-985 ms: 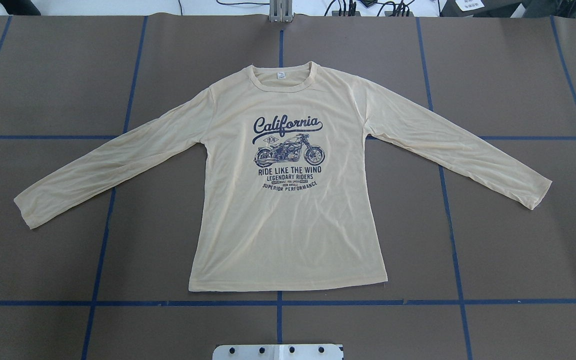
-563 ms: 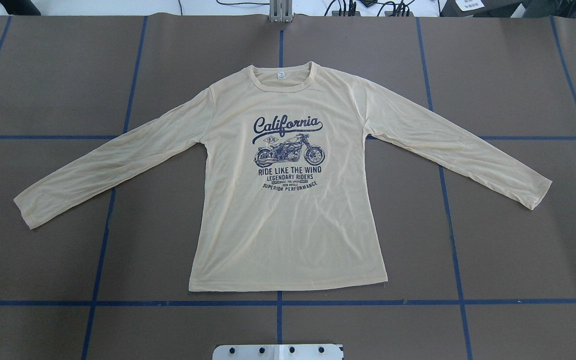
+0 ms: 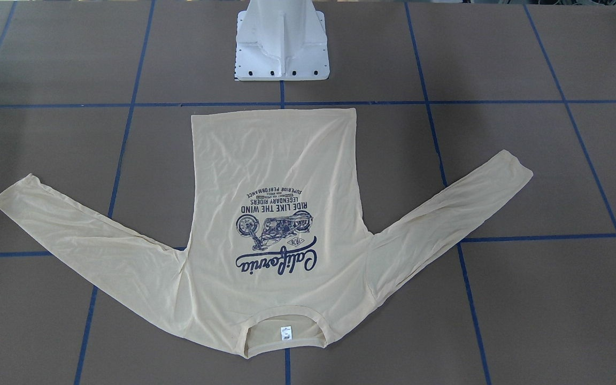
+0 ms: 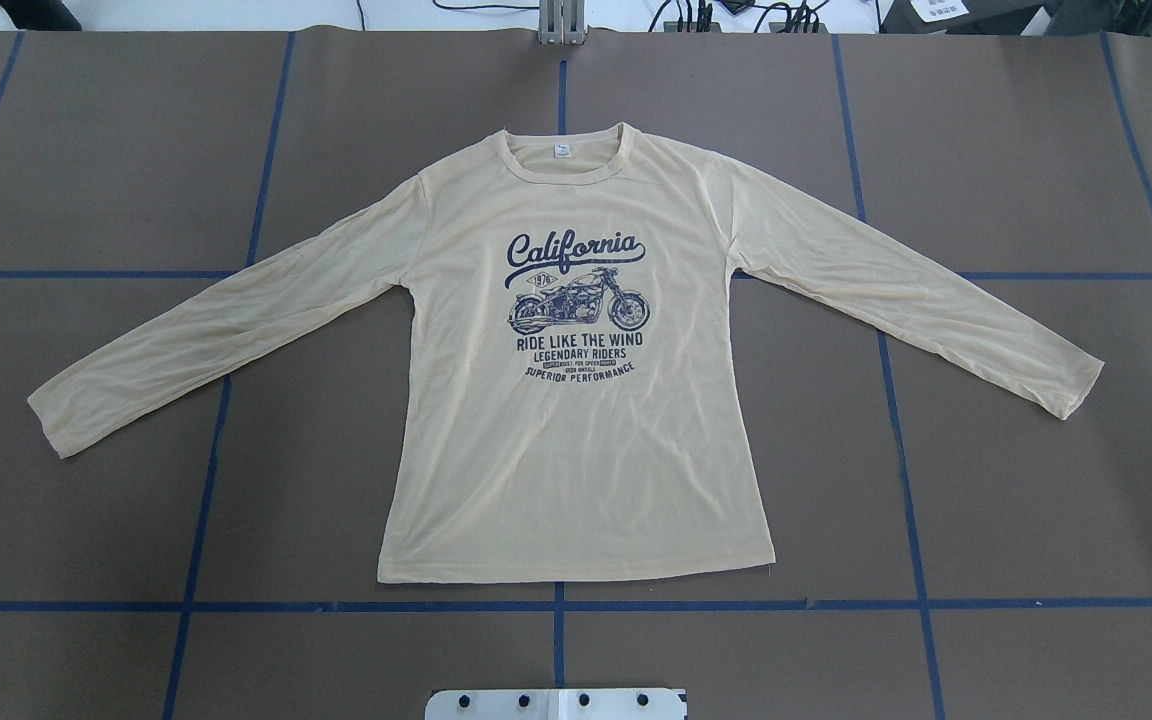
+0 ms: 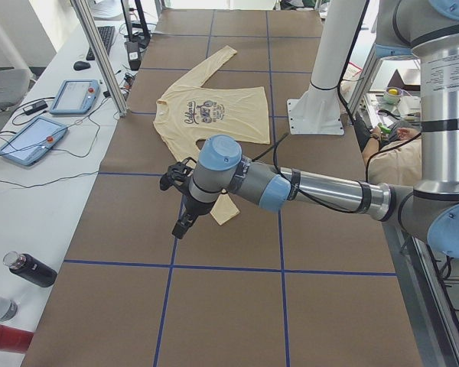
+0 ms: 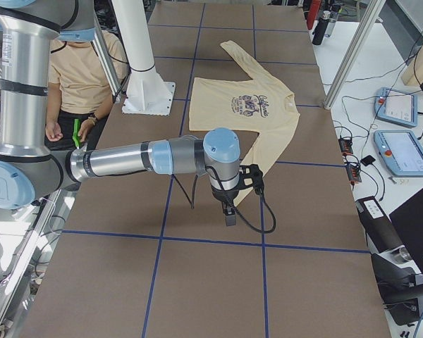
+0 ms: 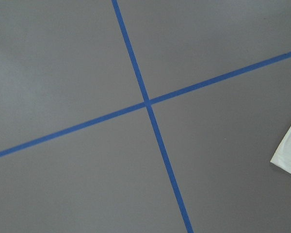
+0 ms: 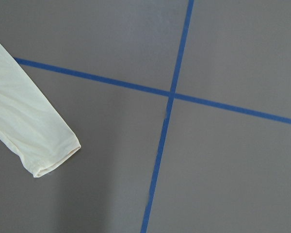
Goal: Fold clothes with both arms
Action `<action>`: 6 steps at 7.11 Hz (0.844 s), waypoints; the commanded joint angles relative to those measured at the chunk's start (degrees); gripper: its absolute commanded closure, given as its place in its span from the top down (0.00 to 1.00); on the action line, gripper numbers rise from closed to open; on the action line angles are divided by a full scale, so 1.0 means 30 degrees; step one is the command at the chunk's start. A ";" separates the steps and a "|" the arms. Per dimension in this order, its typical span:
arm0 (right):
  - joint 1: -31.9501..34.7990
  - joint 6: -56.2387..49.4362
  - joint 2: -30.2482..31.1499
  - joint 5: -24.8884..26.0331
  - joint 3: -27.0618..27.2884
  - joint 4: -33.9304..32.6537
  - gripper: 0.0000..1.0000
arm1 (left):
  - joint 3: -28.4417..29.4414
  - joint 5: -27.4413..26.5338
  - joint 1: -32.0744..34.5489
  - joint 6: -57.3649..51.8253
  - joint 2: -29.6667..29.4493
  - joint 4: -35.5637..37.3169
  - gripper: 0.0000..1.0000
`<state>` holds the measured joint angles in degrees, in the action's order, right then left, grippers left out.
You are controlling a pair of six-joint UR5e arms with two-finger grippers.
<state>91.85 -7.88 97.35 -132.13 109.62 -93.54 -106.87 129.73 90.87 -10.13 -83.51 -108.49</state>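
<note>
Front view: shirt (image 3: 281,176) flat on the table (image 3: 500,53), print up, collar (image 3: 265,350) at 6 o'clock. Overhead: collar at 12, left cuff (image 4: 56,420) at 8, right cuff (image 4: 1071,385) at 4. Side views: left gripper (image 5: 185,220) and right gripper (image 6: 229,211) hover near those cuffs; open or closed, cannot tell. Wrist views: left cuff at 3, right cuff at 9.

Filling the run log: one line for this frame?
T-shirt flat, print up, unfolded | left gripper near cuff, state unclear | right gripper near other cuff, state unclear
</note>
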 commanded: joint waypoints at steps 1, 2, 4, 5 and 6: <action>-0.0003 0.0839 -0.0255 -0.0195 -0.0036 0.1237 1.00 | 0.0639 -0.0177 -0.0027 0.0123 -0.1802 -0.2672 1.00; -0.0003 0.0870 -0.0254 -0.0777 -0.0297 0.2081 1.00 | 0.1890 0.0054 -0.0027 0.0008 -0.2944 -0.2858 1.00; -0.1486 0.2235 -0.0137 -0.1625 -0.0620 0.4635 1.00 | 0.2601 0.0086 -0.0056 0.0036 -0.3308 -0.4287 1.00; -0.2744 0.5148 -0.0166 -0.1690 -0.0622 0.5596 1.00 | 0.3012 0.0115 -0.0028 0.0036 -0.3307 -0.4933 1.00; -0.3858 0.8164 -0.0108 -0.1140 -0.0709 0.7200 1.00 | 0.3364 0.0231 -0.0114 -0.0022 -0.3249 -0.5549 1.00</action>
<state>84.55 6.21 96.92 -136.49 107.78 -77.06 -98.23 130.12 90.71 -10.06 -93.29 -122.68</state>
